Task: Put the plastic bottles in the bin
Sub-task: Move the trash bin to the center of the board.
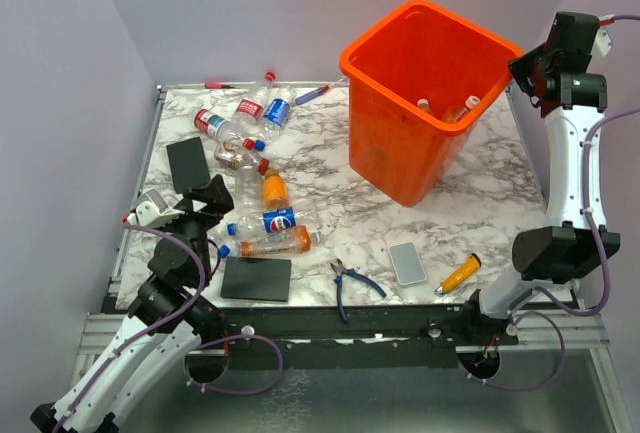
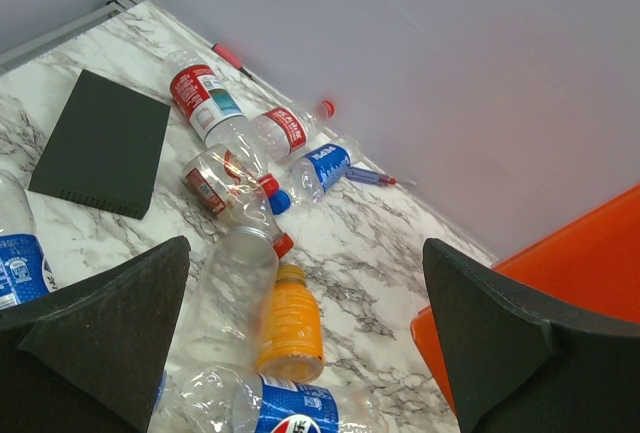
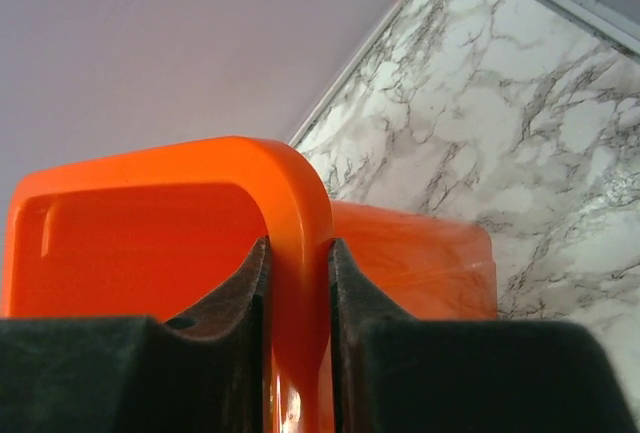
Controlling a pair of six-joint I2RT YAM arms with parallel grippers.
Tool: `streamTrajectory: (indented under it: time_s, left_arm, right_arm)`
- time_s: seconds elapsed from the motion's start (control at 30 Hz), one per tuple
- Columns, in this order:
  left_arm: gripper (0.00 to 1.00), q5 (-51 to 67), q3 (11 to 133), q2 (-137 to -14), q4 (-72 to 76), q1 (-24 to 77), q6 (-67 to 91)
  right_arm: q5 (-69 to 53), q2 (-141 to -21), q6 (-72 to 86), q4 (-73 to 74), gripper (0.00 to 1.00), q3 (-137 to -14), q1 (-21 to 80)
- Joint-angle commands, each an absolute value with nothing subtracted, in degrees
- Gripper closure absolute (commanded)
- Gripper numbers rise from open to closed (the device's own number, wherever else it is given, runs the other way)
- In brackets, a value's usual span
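- Many plastic bottles (image 1: 272, 221) lie on the table's (image 1: 330, 178) left half, just ahead of the left gripper (image 2: 308, 248); jaws wide open, empty, arm held well above the table.
- Nearest orange bottle (image 2: 290, 333) lies well beyond the fingers, crosswise to closing.
- Bin (image 1: 395, 153) far right; right gripper (image 3: 298, 283) clamped on its rim, arm raised.

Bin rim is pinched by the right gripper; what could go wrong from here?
1. The right gripper clamps the bin by its rim; pulling could tip it and spill the bottles inside.
2. The open left gripper hangs over crowded plastic bottles; closing at this height would catch none.
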State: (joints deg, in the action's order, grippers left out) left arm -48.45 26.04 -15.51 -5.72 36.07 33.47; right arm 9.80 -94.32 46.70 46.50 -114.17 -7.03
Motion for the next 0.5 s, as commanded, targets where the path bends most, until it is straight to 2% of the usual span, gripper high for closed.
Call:
streamTrajectory:
  time_s: [0.0, 0.13, 0.2, 0.23, 0.37, 0.47]
  left_arm:
    - [0.01, -47.43, 25.58, -15.96, -6.10, 36.21, 33.80]
    - [0.01, -47.41, 25.58, -15.70, -6.09, 36.21, 33.75]
    - [0.01, -47.45, 25.65, -15.69, -6.07, 36.21, 33.82]
    - [0.01, -47.42, 25.66, -15.67, -6.14, 36.21, 33.76]
    - [0.01, -47.45, 25.66, -15.59, -6.10, 36.21, 33.60]
    - [0.01, -47.79, 25.74, -15.64, -6.20, 36.19, 33.32]
  right_arm:
    - [4.99, -94.95, 49.44, 44.96, 0.73, -115.49, -7.20]
    - [4.74, -92.77, 46.97, 46.97, 0.30, -117.70, -7.15]
    - [4.85, -90.88, 46.02, 47.07, 0.05, -117.41, -7.20]
    - [5.01, -89.77, 45.67, 47.16, 0.01, -117.11, -7.21]
    - [3.90, -84.90, 45.53, 46.98, 0.00, -115.15, -7.18]
    - [-2.73, -79.66, 45.04, 45.06, 0.00, -112.75, -7.14]
